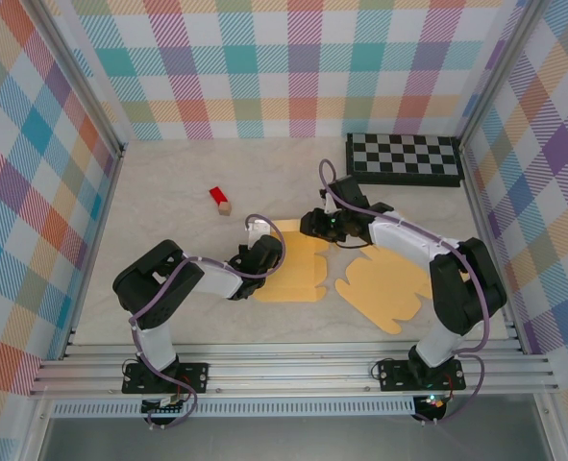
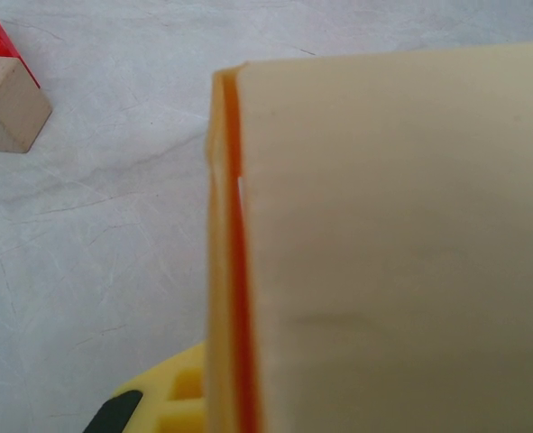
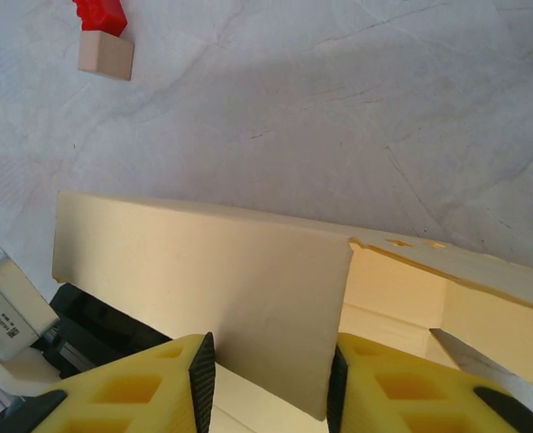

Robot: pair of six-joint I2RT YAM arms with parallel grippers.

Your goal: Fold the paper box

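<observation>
**Two tools at one paper box**

Left tool point(image 1: 267, 253) is closed tight, pinching the left edge of the paper box point(image 1: 298, 274). The box lies mid-desk point(image 1: 168, 192) between both tools. Right tool point(image 3: 266, 361) stands partly open at the box's far right corner. Its yellow fingers point(image 3: 140, 392) sit either side of a raised flap point(image 3: 203, 271), which fills the gap. One flat cutout point(image 1: 389, 288) lies just right of the box.

Left arm point(image 1: 183, 283): elbow folded near its base, forearm extended rightward. Left gripper point(image 1: 267, 254): jaws closed. Right arm point(image 1: 428, 254): forearm extended leftward. Right gripper point(image 3: 266, 361): wrist pitched down, yellow fingers point(image 3: 153, 383) parted.
</observation>
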